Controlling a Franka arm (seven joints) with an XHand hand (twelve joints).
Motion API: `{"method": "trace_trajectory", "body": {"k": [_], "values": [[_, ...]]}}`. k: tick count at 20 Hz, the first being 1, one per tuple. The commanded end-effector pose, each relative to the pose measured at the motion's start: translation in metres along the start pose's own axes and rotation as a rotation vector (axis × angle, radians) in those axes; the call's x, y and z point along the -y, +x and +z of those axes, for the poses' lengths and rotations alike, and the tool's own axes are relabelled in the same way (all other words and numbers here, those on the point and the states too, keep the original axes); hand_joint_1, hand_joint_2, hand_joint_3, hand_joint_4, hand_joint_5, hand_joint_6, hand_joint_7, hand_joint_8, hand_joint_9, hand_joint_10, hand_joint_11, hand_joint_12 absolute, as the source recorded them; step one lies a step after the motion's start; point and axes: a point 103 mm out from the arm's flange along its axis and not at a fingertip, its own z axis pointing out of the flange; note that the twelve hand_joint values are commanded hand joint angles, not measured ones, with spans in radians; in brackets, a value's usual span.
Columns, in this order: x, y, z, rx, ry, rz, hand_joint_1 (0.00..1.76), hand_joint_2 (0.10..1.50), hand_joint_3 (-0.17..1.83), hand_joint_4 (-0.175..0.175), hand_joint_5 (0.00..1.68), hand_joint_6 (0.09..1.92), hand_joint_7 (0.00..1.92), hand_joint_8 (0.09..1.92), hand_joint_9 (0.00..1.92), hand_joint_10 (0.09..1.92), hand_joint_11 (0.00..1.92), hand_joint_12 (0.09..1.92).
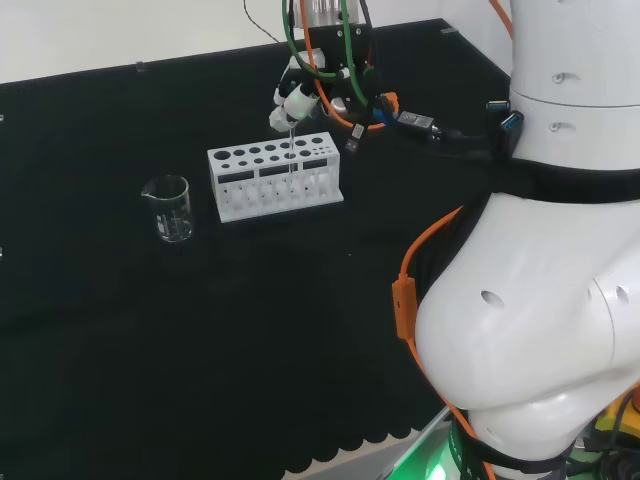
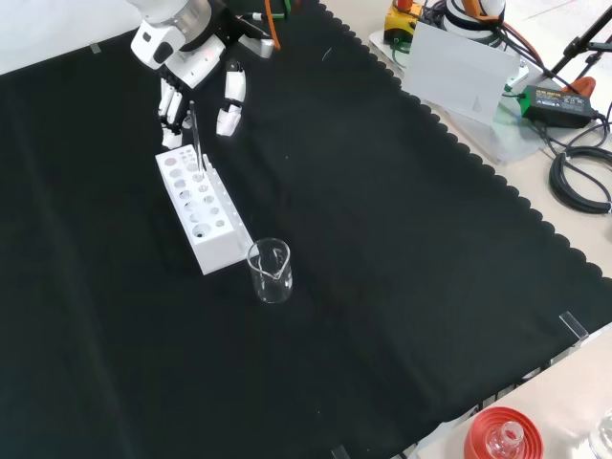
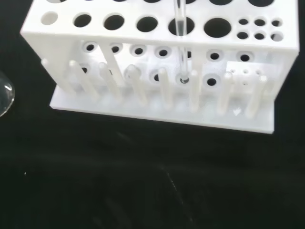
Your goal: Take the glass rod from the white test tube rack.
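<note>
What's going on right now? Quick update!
Hand open around glass rod above the white rack. Rod's lower end in a rack hole, not yet lifted out. Beaker stands apart.

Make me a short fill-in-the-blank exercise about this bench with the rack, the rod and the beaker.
1. The glass rod stands in a hole of the white test tube ____.
2. The hand hangs above the rack with its fingers open around the top of the ____.
3. In the head view, the empty glass beaker stands to the ____ of the rack.
4. The bench is covered with ____ cloth.

Missing words: rack; rod; left; black
</note>
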Motion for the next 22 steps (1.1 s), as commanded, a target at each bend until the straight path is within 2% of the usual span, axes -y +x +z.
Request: {"method": "trace_trajectory", "body": {"k": [1,3,5,8,12,13,14,16,18,20,22], "values": [[0.002,-0.001,-0.003,-0.031,-0.056,-0.046,0.75,0.86,0.43,-0.096,0.53,0.41,0.45,0.76,0.88,0.67,0.92,1.15],[-0.001,0.003,-0.004,-0.025,-0.065,-0.047,0.81,0.85,0.48,-0.121,0.52,0.61,0.48,0.78,0.93,0.65,0.98,1.11],[-0.002,0.003,-0.004,-0.01,-0.079,-0.048,0.85,0.83,0.53,-0.141,0.52,0.74,0.52,0.79,0.97,0.63,1.03,1.08],[-0.002,0.004,-0.006,0.006,-0.116,-0.055,0.93,0.84,0.58,-0.169,0.58,0.83,0.61,0.79,1.04,0.6,1.12,1.02],[-0.004,0.005,-0.009,-0.001,-0.175,-0.049,1.02,0.86,0.65,-0.175,0.67,0.9,0.76,0.79,1.19,0.49,1.28,0.9],[-0.004,0.002,-0.009,0.007,-0.171,0.021,1.05,0.95,0.51,-0.175,0.7,1.06,0.8,0.8,1.23,0.47,1.32,0.87],[-0.005,0.004,-0.01,0.015,-0.177,0.034,1.07,1.05,0.34,-0.175,0.72,1.19,0.84,0.83,1.25,0.46,1.36,0.84],[-0.008,0.006,-0.011,0.01,-0.198,0.027,1.09,1.17,0.13,-0.175,0.74,1.31,0.89,0.87,1.28,0.46,1.41,0.79],[-0.01,0.007,-0.013,0.005,-0.222,0.007,1.09,1.21,0.07,-0.175,0.74,1.34,0.92,0.89,1.29,0.47,1.42,0.77],[-0.011,0.009,-0.014,0.031,-0.253,-0.031,1.1,1.22,0.04,-0.175,0.75,1.34,0.97,0.9,1.3,0.5,1.42,0.75],[-0.01,0.01,-0.018,0.034,-0.321,-0.06,1.19,1.17,0.0,-0.134,0.8,1.22,1.03,0.99,1.34,0.55,1.41,0.72]]}}
